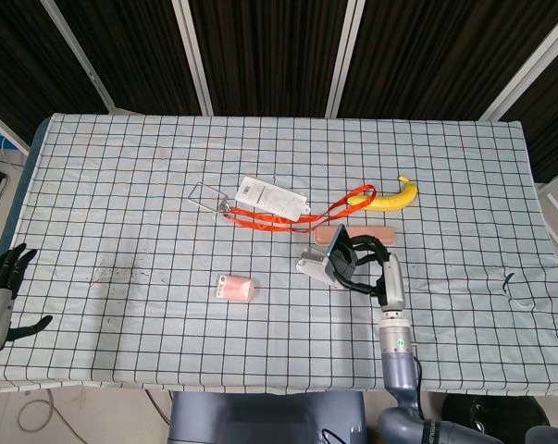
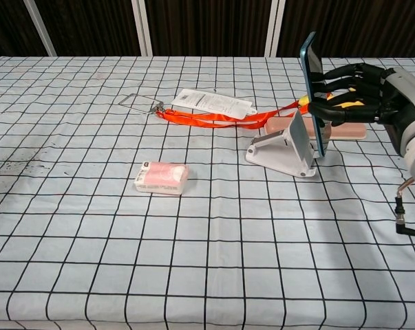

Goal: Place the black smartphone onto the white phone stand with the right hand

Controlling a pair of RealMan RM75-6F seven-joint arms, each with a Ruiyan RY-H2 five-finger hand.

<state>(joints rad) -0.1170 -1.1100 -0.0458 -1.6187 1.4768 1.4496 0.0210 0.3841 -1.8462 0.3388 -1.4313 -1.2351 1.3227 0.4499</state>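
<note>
My right hand (image 2: pixel 355 96) (image 1: pixel 369 262) holds the black smartphone (image 2: pixel 312 89) (image 1: pixel 337 250) upright, its blue-edged side facing the camera in the chest view. The phone hangs just above and behind the sloped back plate of the white phone stand (image 2: pixel 284 149) (image 1: pixel 316 266), which sits on the checked cloth right of centre. I cannot tell whether the phone's lower edge touches the stand. My left hand (image 1: pixel 3 287) hangs off the table's left edge in the head view, fingers apart, holding nothing.
A pink bar (image 2: pixel 331 128) lies right behind the stand, with a banana (image 1: pixel 396 195) further back. An orange lanyard (image 2: pixel 214 119), a white card (image 2: pixel 213 102) and a metal clip (image 2: pixel 140 104) lie at centre. A pink packet (image 2: pixel 162 177) sits left of the stand.
</note>
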